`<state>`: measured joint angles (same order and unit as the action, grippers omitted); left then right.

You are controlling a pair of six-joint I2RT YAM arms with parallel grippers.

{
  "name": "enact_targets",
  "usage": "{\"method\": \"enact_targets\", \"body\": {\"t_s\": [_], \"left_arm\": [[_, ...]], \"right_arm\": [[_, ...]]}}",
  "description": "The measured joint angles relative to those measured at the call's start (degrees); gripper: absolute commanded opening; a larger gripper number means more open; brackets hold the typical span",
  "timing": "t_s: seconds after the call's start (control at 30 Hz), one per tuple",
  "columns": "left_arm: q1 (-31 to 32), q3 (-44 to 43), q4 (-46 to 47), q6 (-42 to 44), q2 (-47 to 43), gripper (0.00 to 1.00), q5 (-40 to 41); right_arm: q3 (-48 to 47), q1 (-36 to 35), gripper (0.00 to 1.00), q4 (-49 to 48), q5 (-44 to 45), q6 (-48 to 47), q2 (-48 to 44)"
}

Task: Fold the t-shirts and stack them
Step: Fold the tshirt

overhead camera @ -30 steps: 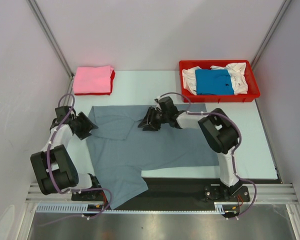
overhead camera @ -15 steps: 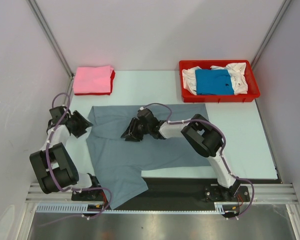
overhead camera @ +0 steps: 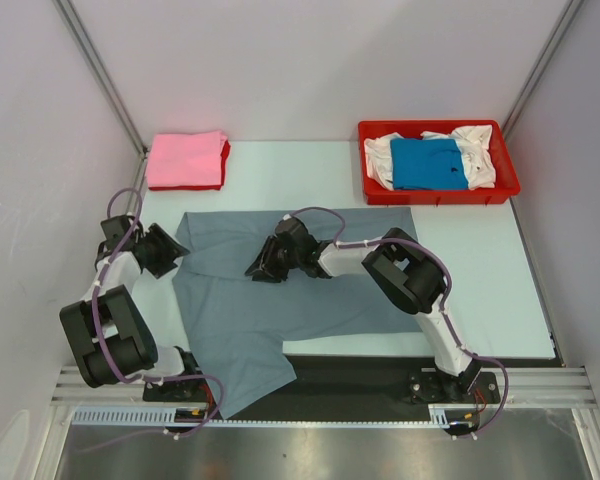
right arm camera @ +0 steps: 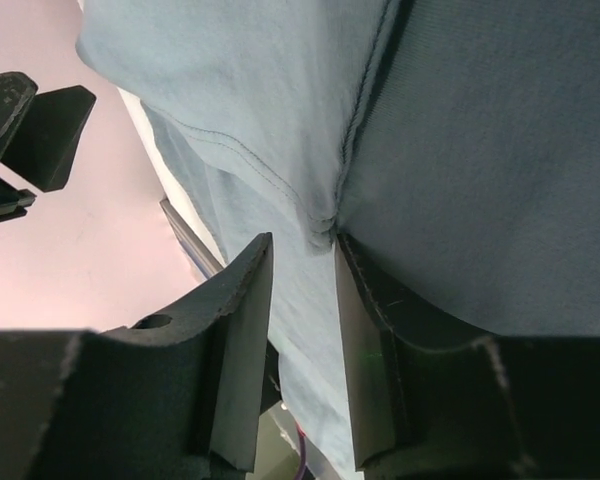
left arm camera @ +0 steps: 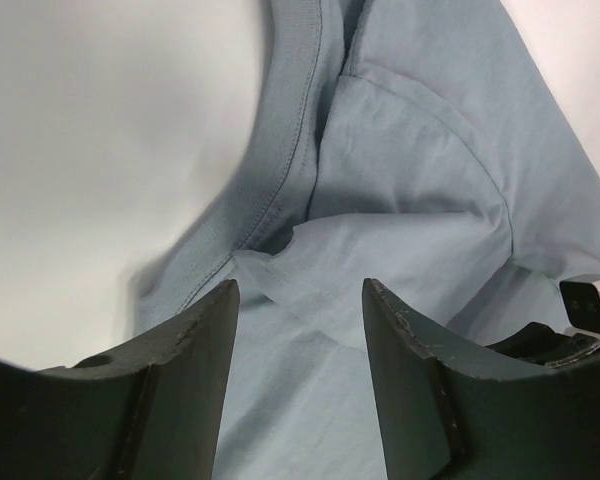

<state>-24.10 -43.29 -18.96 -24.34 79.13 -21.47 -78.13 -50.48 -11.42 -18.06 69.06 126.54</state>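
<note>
Setting: pale bench (overhead camera: 500, 260) enclosed by plain white panels, with both arm bases along the near edge.
Shirt in hand: slate grey soft cloth t-shirt (overhead camera: 310, 290), spread open across the middle of the bench, rumpled at its left side, one lower corner trailing past the near edge.
Left claw (overhead camera: 170, 250): sat at the shirt's left edge beside a ribbed, stitched border; fingers stood well apart over a loose fold, with nothing pinched.
Right claw (overhead camera: 260, 268): pressed low on the grey cloth left of the shirt's middle; fingers drawn close with a pucker of seam at their tips; could not tell whether truly gripped.
Just changed: within the last second, the right claw reached leftward from the shirt's upper middle toward the left claw, narrowing on the way; the left claw shifted slightly outward.
Meaning: judged as settling on grasp points for a first fold; no fold made yet.
Stack: folded pink t-shirt (overhead camera: 185, 158) resting on a red t-shirt (overhead camera: 223, 170), far-left corner.
Tray: red plastic tray (overhead camera: 510, 185), far right, holding a bright blue t-shirt (overhead camera: 428, 163) over a crumpled white t-shirt (overhead camera: 475, 150).
Writing: none readable anywhere.
</note>
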Motion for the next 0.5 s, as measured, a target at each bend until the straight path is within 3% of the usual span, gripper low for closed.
{"method": "enact_targets", "body": {"t_s": [0.17,0.23,0.33,0.43,0.5], "left_arm": [[-0.02,0.00,-0.09,0.02,0.00,0.59,-0.26],[-0.04,0.00,-0.46,0.37,-0.02,0.60,-0.13],[-0.09,0.00,-1.44,0.55,-0.17,0.61,0.33],[-0.09,0.00,-2.38,0.44,-0.42,0.43,0.42],[-0.09,0.00,-3.13,0.61,-0.42,0.40,0.39]], "right_arm": [[-0.79,-0.11,0.22,0.94,0.26,-0.28,0.42],[-1.20,-0.13,0.08,1.14,0.22,-0.50,0.85],[-2.19,-0.13,0.03,2.21,-0.26,-0.96,1.44],[-4.17,0.02,0.02,5.07,-1.18,-2.12,1.51],[-5.33,0.57,0.02,6.14,-2.82,-2.93,1.46]]}}
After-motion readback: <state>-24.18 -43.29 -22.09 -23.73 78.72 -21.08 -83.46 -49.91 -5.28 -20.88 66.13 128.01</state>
